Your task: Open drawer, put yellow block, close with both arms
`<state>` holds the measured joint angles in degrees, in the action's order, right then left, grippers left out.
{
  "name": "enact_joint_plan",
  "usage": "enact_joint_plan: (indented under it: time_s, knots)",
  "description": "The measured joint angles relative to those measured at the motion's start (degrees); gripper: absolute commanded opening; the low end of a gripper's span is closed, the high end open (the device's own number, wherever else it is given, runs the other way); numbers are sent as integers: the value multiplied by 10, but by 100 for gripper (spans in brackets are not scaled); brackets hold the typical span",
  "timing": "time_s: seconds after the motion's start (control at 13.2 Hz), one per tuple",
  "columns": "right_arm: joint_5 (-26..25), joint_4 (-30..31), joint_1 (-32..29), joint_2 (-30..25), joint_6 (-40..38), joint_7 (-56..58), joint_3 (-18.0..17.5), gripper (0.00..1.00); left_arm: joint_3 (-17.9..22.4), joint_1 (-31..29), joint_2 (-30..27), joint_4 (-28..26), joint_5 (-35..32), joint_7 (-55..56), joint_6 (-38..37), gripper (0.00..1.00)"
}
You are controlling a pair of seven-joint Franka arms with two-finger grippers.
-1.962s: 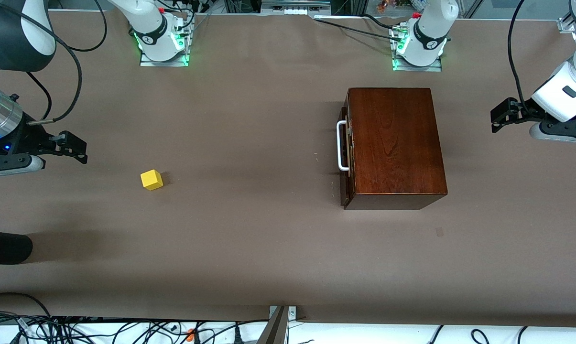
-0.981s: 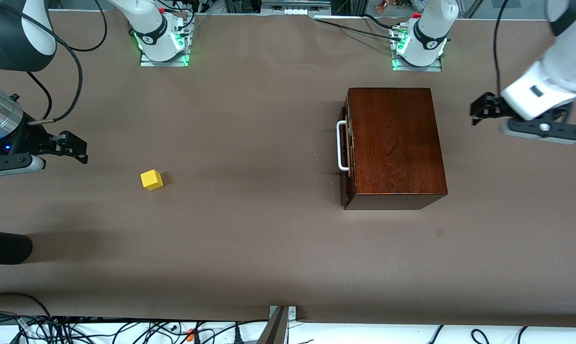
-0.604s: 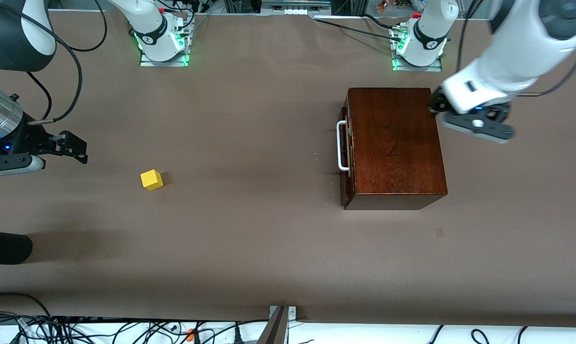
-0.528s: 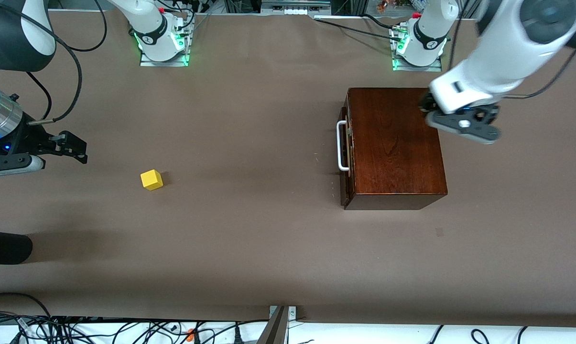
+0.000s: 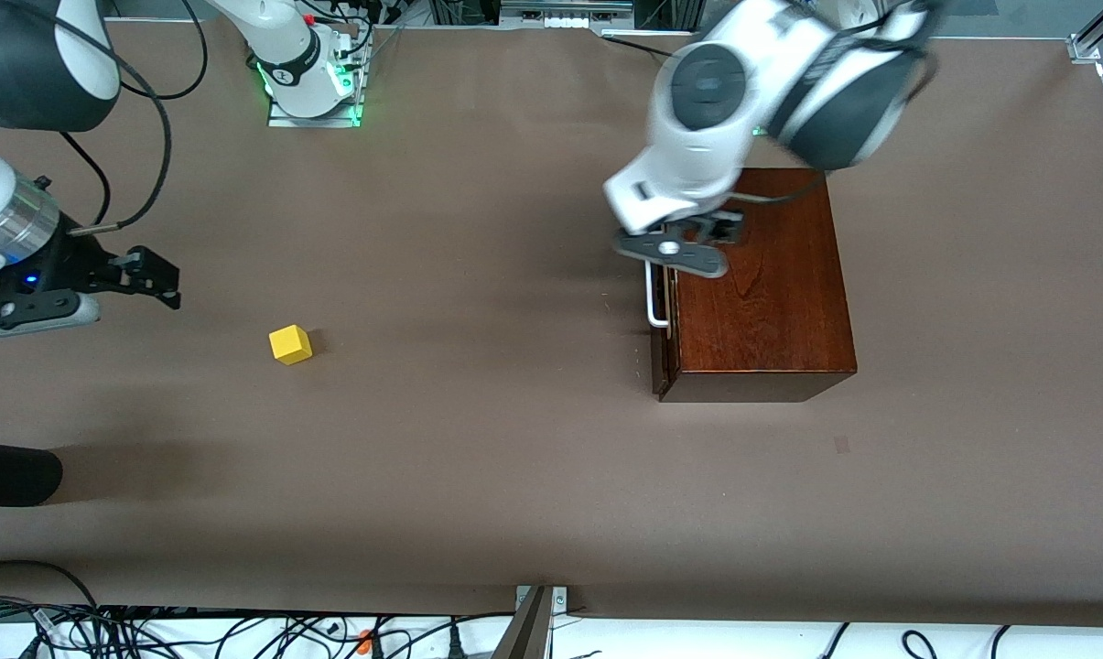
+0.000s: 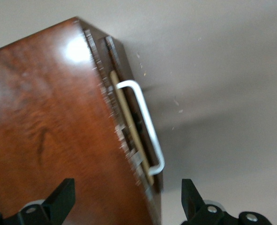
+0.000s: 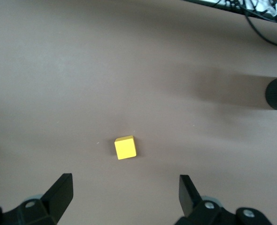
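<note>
Nothing of the task is finished yet, as far as I can judge from where things lie. The drawer [image 5: 661, 311] sits shut in its reddish-brown box [image 5: 762, 284], its white handle [image 5: 654, 297] facing the right arm's end of the worktop [image 5: 514, 458]. The left gripper [image 5: 675, 252] hangs over the handle edge of the box, and its wrist view shows the jaws spread wide with the handle [image 6: 145, 126] between and below them, not touching it. I'd say it is lining up to come down and take hold for the pull.

Toward the right arm's end, the yellow block [image 5: 290, 345] rests alone on the bare worktop, well apart from the box. The right gripper [image 5: 153, 275] hovers near it, a bit off to the side, jaws apart and empty; its wrist camera looks down on the block [image 7: 126, 147] framed between the two fingers.

So all three steps are left: drawing the tray out, carrying the cube across and dropping it in, then pushing the drawer closed with both arms
</note>
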<state>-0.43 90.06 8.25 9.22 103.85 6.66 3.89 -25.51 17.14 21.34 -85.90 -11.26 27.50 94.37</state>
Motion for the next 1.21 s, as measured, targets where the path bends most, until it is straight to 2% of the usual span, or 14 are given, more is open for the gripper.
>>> enact_joint_plan:
  time_s: [0.15,0.3,0.68,1.06,1.21]
  knots:
    - [0,1,4,3,-8,0,-1,100,0,45,42,6,-62,67,24,100]
    - [0,5,4,21,-18,1,-1,100,0,74,76,8,-96,116,28,100]
    - [0,9,6,98,-34,50,-1,100,3,86,116,8,-124,142,32,100]
    - [0,84,6,118,63,56,-1,100,6,86,144,3,-149,172,56,100]
    - [0,108,6,145,112,57,-1,100,7,86,152,2,-166,176,57,100]
